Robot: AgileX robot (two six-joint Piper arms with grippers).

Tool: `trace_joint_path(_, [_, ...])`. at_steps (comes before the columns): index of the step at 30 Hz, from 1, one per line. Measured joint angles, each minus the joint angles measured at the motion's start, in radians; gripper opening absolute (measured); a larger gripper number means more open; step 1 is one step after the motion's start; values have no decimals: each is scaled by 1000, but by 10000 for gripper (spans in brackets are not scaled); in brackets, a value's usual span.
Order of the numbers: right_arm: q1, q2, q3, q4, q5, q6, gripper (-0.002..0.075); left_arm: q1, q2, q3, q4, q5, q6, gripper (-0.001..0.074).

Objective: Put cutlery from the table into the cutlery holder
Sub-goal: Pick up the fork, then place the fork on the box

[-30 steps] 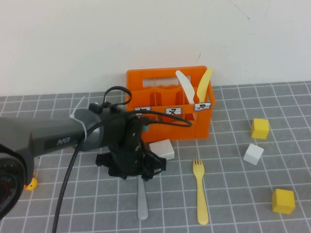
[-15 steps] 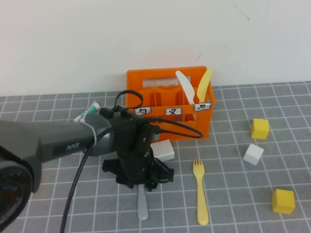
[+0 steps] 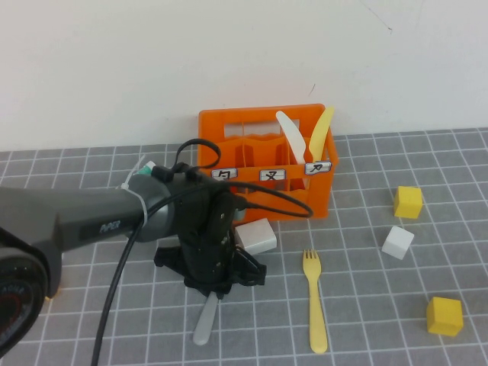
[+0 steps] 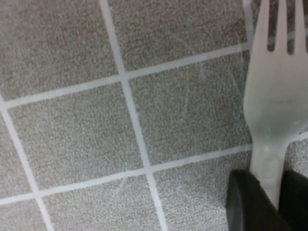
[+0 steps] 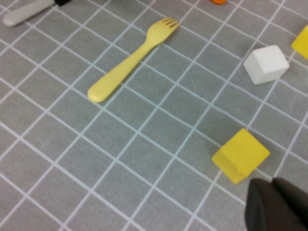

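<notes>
One grey fork point(image 3: 204, 324) newly tilted, left gripper point(image 4: 269, 202) clamping

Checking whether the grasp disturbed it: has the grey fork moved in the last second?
Yes. The grey fork, pinched by the left gripper, has swung its handle end leftward, away from the unmoved yellow fork. The right gripper hovers near a yellow cube.
</notes>
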Motion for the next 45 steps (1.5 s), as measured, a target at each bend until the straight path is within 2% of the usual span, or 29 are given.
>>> trace_joint_path(11, [0,0,0,7,0,-1,-2,0,-51,12,32,32,19,102])
trace_joint_path(26, [0,0,0,7,-6,-12,-2,0,-384,16,104,4,17,102])
trace_joint_path(34, [0,0,0,9,-6,-16,-2,0,-498,18,164,-236,15,102])
trace_joint_path(45, [0,0,0,13,-6,-21,-2,0,-463,19,247,-702,15,102])
